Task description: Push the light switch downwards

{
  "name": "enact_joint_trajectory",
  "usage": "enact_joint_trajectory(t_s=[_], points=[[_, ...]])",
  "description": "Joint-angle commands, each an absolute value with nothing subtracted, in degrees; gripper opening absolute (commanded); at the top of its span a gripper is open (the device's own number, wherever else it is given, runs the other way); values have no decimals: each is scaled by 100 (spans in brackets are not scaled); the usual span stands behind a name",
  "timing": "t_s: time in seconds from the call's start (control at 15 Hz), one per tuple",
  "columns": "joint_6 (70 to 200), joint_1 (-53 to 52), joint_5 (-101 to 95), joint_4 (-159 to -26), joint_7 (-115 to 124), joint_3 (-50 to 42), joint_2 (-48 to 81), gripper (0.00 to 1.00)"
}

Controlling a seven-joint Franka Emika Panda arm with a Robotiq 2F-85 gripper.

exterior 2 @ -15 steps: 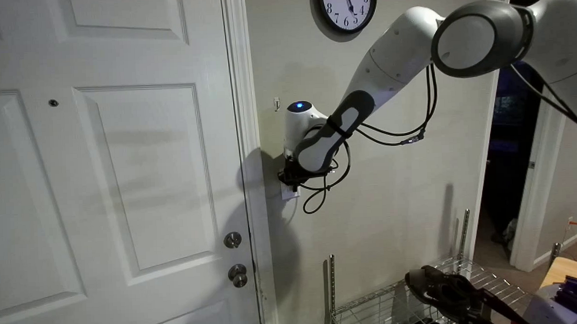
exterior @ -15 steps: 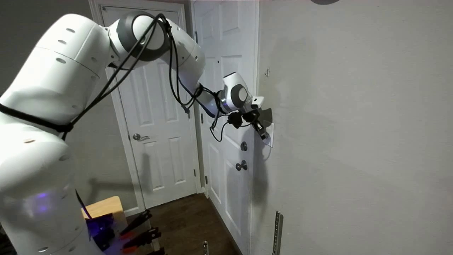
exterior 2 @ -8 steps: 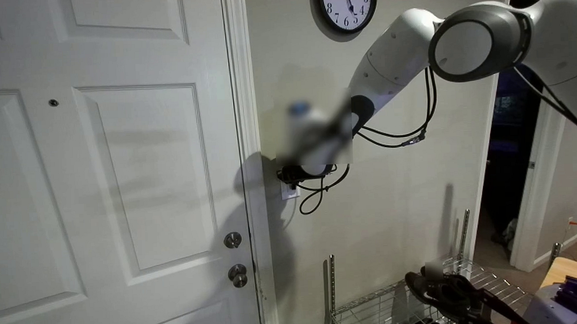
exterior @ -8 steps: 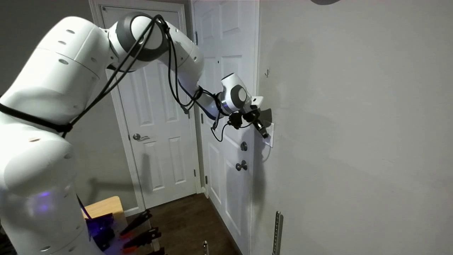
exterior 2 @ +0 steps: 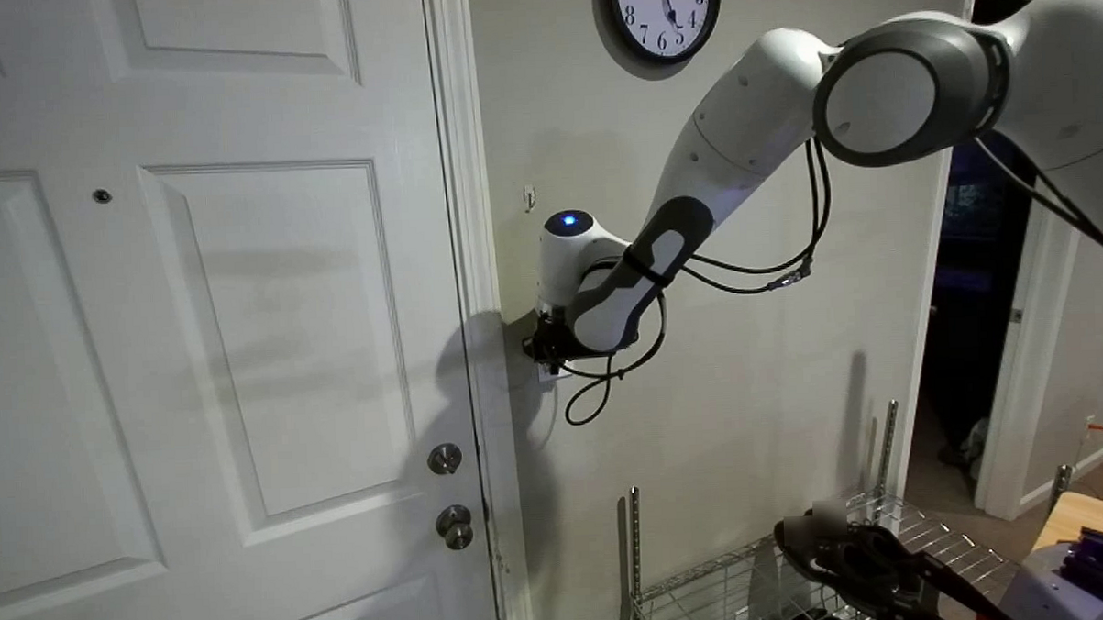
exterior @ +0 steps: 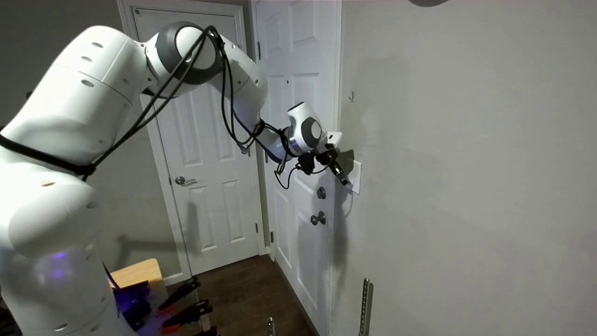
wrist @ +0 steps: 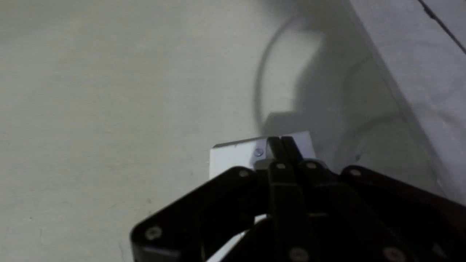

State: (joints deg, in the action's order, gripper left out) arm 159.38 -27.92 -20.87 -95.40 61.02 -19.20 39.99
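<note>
A white robot arm (exterior: 93,88) bends across the room toward a grey wall (exterior: 466,177), its black tool (wrist: 280,138) sloping down to the light switch (exterior: 356,176), a white upright plate on that wall just beside a white door (exterior 2: 267,320). The tool's two fingers (wrist: 277,150) are together, side by side with a dark seam between them. Their tips lie over the plate near its lower edge; I cannot tell whether they touch it. The tool hides the middle of the plate, so I cannot make out the toggle; a screw head (wrist: 258,152) shows beside the tips in the wrist view.

On the door side, a narrow strip of wall separates the plate from the door trim (exterior 2: 470,212). A deadbolt (exterior 2: 445,459) and a round knob (exterior 2: 454,527) sit lower, near the door's edge. Away from the door, the wall runs broad and flat beside the plate. A small hook (exterior 2: 529,198) is fixed above the plate, and a clock (exterior 2: 665,14) hangs higher. Black cables (exterior: 134,127) drape along the arm. Well below, a wire rack (exterior 2: 698,574) stands near the wall, a slotted metal post (exterior 2: 635,546) rising at its corner.
</note>
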Motion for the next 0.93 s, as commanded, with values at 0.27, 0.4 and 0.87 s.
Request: enact_joint_trajectory(t_s=[0.27,0.4,0.87], points=[[16153,-3032,-2004,-9659,6301,-2167,4117,2],[16058,-3024,-1971,-9742,6291,-2141,3993,2],[15917,-3139,-2091,-9743,6461,-2321,3885,2]])
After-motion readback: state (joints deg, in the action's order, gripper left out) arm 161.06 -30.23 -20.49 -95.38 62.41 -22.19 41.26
